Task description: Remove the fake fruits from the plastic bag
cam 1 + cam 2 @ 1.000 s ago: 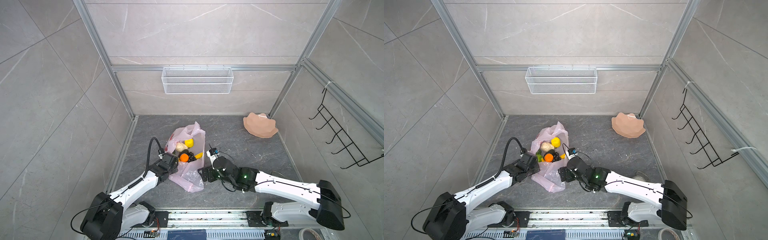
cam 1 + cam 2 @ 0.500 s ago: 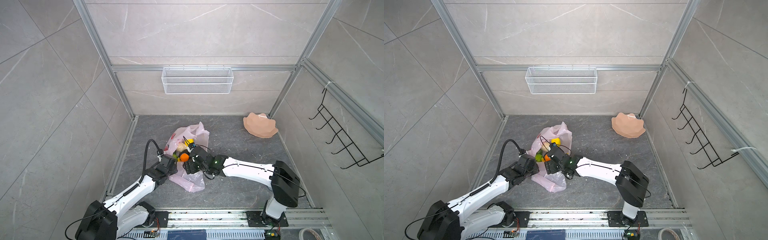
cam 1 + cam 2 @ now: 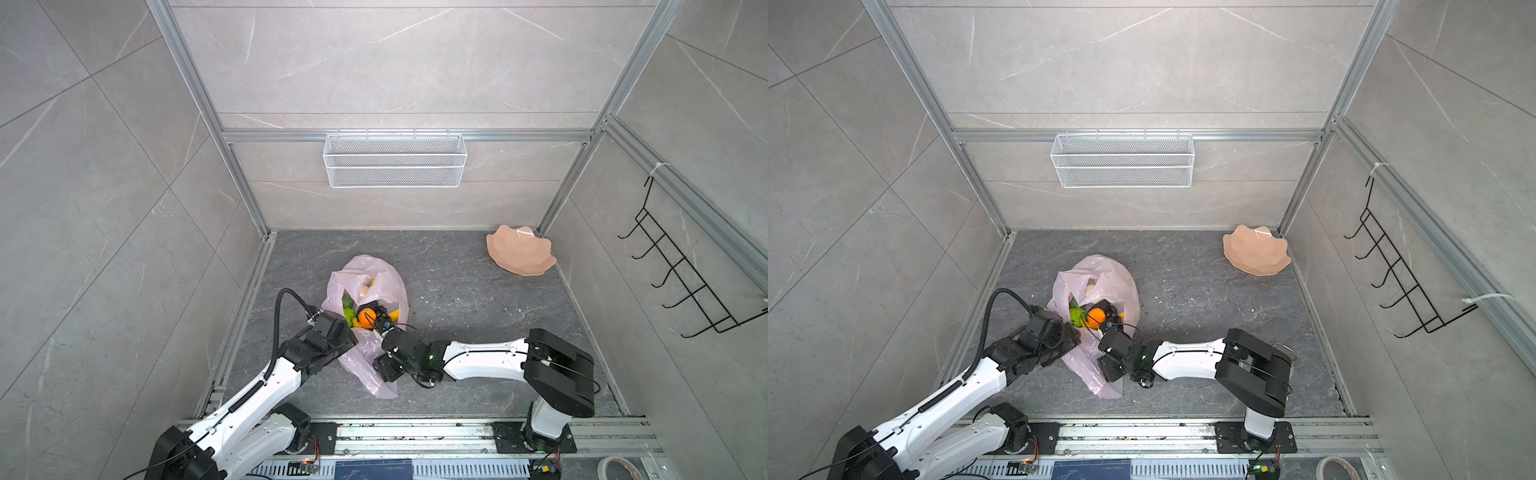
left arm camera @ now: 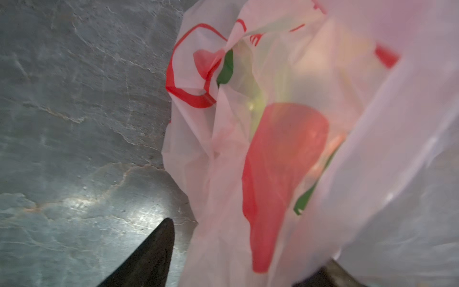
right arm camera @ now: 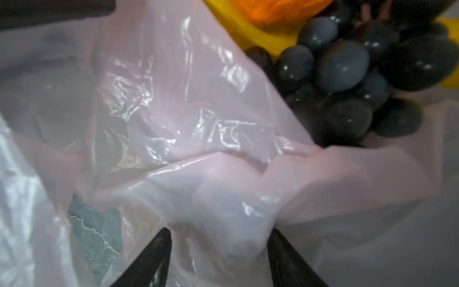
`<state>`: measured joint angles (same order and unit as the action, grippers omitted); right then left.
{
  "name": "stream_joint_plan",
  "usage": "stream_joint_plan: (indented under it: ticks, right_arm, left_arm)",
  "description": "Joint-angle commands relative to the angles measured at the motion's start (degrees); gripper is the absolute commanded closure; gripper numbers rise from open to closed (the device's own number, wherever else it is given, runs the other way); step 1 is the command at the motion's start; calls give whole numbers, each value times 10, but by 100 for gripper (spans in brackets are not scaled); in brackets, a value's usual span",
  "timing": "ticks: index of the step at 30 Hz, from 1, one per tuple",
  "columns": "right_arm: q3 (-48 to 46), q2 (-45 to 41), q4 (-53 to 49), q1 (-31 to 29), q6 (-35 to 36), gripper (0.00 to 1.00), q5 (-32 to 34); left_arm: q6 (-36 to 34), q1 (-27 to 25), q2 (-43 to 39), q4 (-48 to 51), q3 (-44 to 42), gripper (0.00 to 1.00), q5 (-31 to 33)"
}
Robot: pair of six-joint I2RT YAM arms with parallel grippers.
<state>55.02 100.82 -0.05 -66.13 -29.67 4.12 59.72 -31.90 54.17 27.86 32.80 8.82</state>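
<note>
Where plastic bag (image 3: 384, 286) crowds both, left fingers (image 4: 151, 258) spread, right fingers (image 5: 154, 261) spread astride fold, grapes (image 5: 347, 74) beyond; plate (image 3: 519, 251) well apart.

Peach scalloped plate (image 3: 521, 251), white wire basket (image 3: 395, 160), black hook rack (image 3: 685, 259)

Crinkly pink bag (image 5: 198, 111) fills the frame, bunched between the parted tips of the right tool (image 5: 221, 251); dark grapes (image 5: 347, 74), an orange (image 5: 285, 10) (cut off) and yellow fruit (image 5: 248, 27) sit upper right.
</note>
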Motion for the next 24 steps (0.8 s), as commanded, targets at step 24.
stream_joint_plan:
  ticks: [24]
  right_arm:
    - [3, 33, 75, -47, -15, 38, 42]
  left_arm:
    - [2, 55, 108, -134, -13, 42, -54]
